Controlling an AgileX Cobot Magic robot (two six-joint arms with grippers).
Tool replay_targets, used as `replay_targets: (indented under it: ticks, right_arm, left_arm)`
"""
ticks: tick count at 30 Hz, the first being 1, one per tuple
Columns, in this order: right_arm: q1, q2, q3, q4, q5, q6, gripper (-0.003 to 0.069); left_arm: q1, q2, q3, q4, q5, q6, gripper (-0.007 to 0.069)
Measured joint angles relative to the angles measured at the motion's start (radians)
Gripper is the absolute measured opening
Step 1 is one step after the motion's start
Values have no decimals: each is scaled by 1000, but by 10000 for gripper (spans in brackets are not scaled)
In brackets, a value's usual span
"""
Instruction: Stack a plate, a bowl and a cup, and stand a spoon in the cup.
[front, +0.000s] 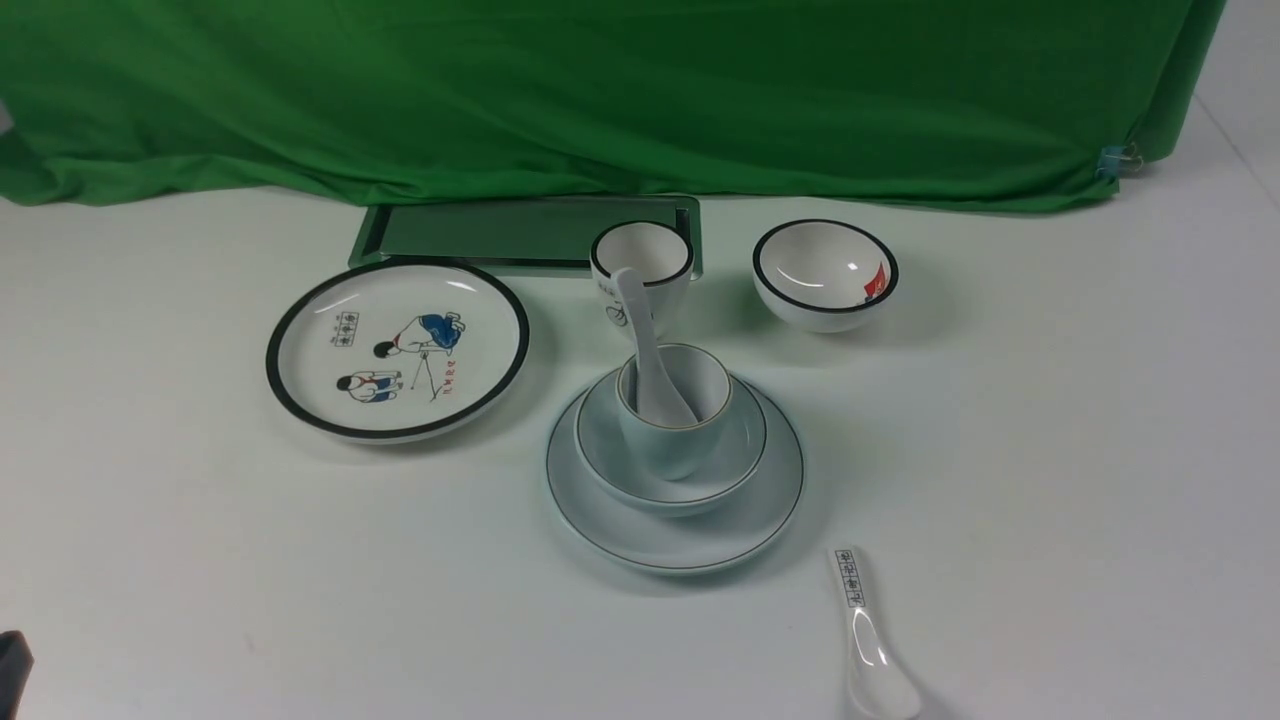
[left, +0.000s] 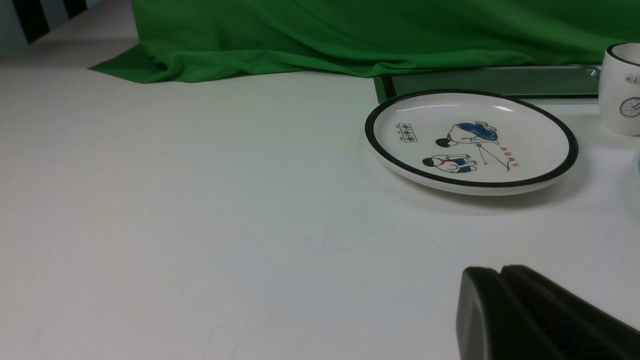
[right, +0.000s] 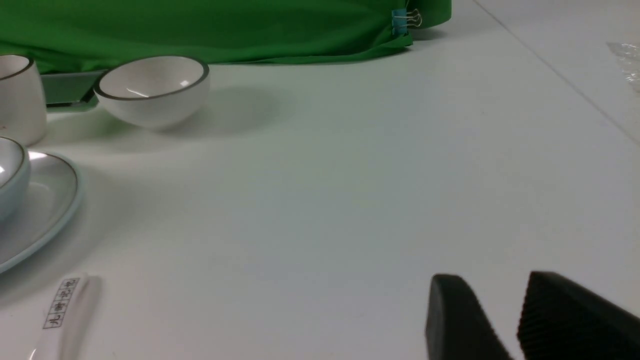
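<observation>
Lettered spoon (front: 868, 640) near right, unused. Plate (front: 760, 520), bowl (front: 745, 450), cup (front: 700, 385) stacked centre; white spoon (front: 650, 350) in cup, handle leaning far-left. Left gripper (left: 500, 272) pressed together, right gripper (right: 500, 300) spread, both empty, well apart from stack.

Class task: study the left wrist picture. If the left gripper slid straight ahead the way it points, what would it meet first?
Probably the cartoon plate. The shut left gripper points across bare table towards its near rim, though depth is hard to judge.
</observation>
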Motion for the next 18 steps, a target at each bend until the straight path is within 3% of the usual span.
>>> replay_targets:
  ticks: [18]
  right_arm:
    - [0,0,0,0,0,0,242]
  left_arm:
    - [15,0,0,0,0,0,-29]
